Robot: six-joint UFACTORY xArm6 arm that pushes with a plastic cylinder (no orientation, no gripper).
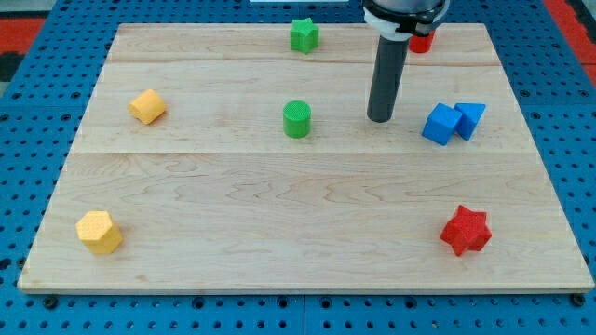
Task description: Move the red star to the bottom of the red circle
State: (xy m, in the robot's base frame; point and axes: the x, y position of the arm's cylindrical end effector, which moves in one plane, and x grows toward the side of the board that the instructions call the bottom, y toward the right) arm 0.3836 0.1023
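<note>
The red star (465, 231) lies near the board's bottom right corner. The red circle (422, 41) sits at the view's top right, partly hidden behind the arm. My tip (380, 118) rests on the board right of centre, well above and left of the red star, below and left of the red circle. It touches no block.
A blue cube (440, 124) and a blue triangle (470, 119) sit together right of my tip. A green cylinder (297, 119) is left of it. A green star (304, 34) is at top centre. Two yellow blocks lie at the left (147, 106) and bottom left (99, 232).
</note>
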